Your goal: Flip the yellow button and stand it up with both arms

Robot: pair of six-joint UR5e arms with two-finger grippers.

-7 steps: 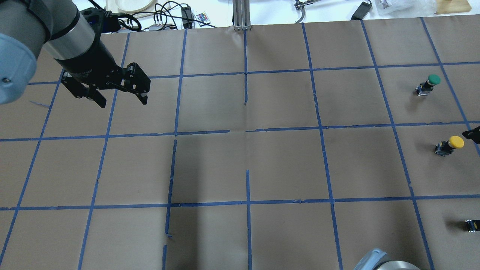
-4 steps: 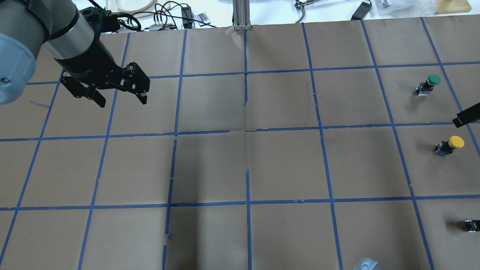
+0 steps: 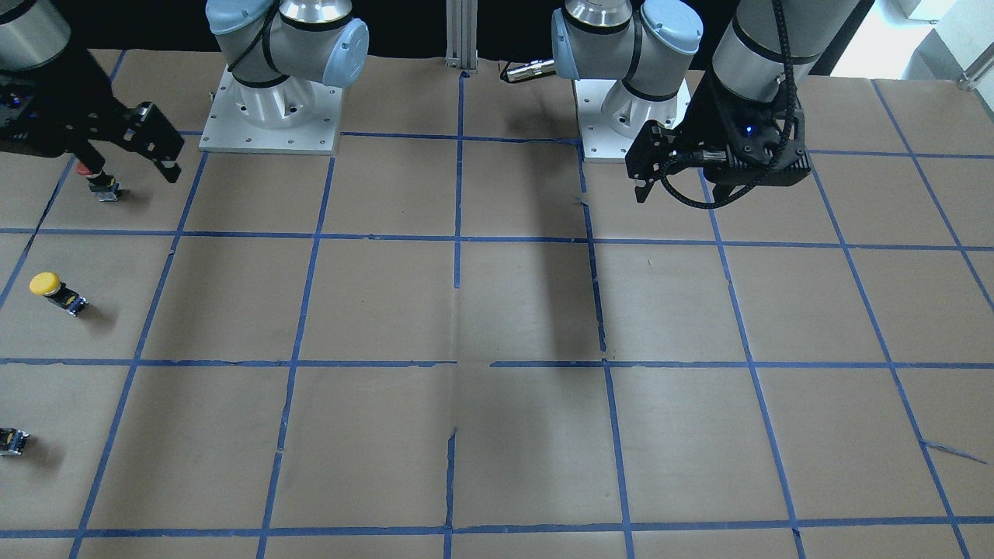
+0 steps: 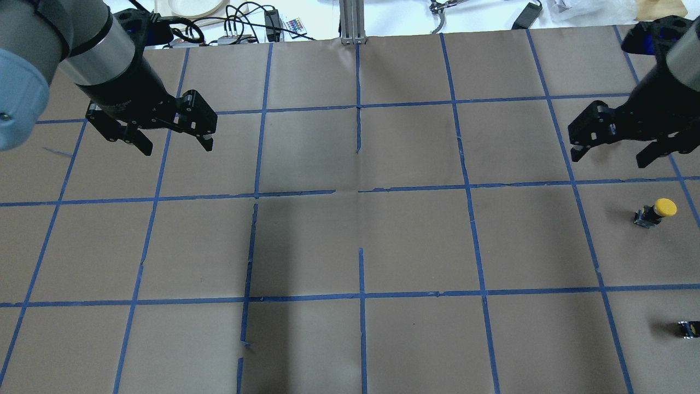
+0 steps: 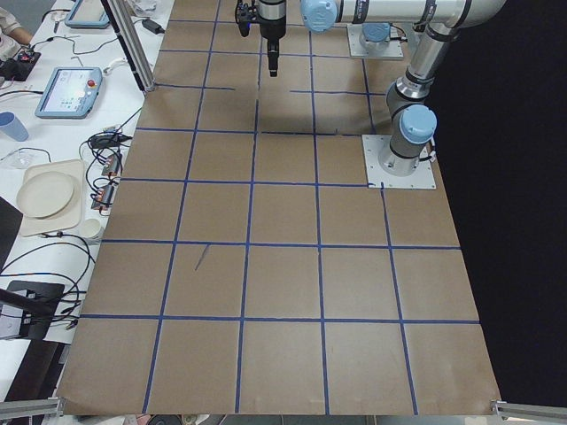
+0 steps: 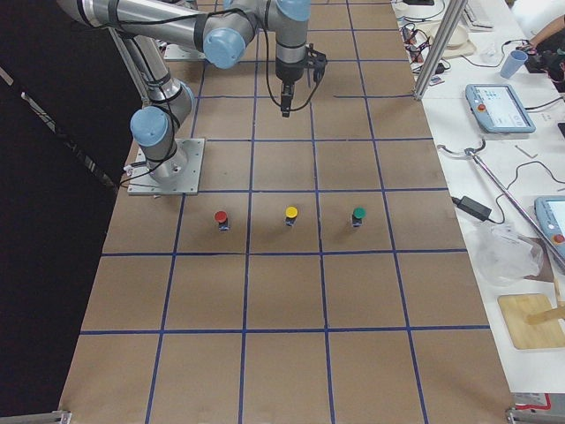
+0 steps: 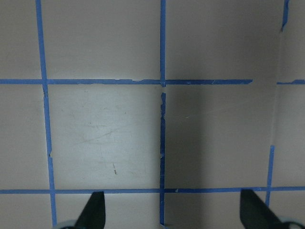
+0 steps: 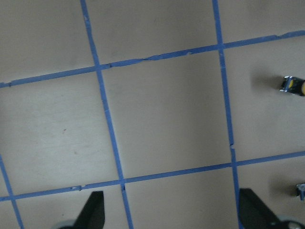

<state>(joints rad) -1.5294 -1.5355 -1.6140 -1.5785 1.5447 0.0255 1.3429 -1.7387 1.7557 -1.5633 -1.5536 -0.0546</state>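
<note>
The yellow button (image 4: 656,210) stands on the brown paper near the right edge of the overhead view, yellow cap on top. It also shows in the front-facing view (image 3: 54,291) and the exterior right view (image 6: 290,215). My right gripper (image 4: 608,158) is open and empty. It hangs in the air beyond the button, apart from it, and shows at the upper left of the front-facing view (image 3: 128,167). My left gripper (image 4: 178,149) is open and empty over the far left squares, a long way from the button. It also shows in the front-facing view (image 3: 683,194).
A red button (image 6: 221,218) and a green button (image 6: 358,215) stand either side of the yellow one. In the overhead view my right gripper hides the green one. The red one's dark base shows at the right edge. Cables and clutter line the far table edge.
My right gripper has come in from the right edge of the overhead view and now hangs where the green button showed. My left gripper has barely moved. The yellow button has not moved.
</note>
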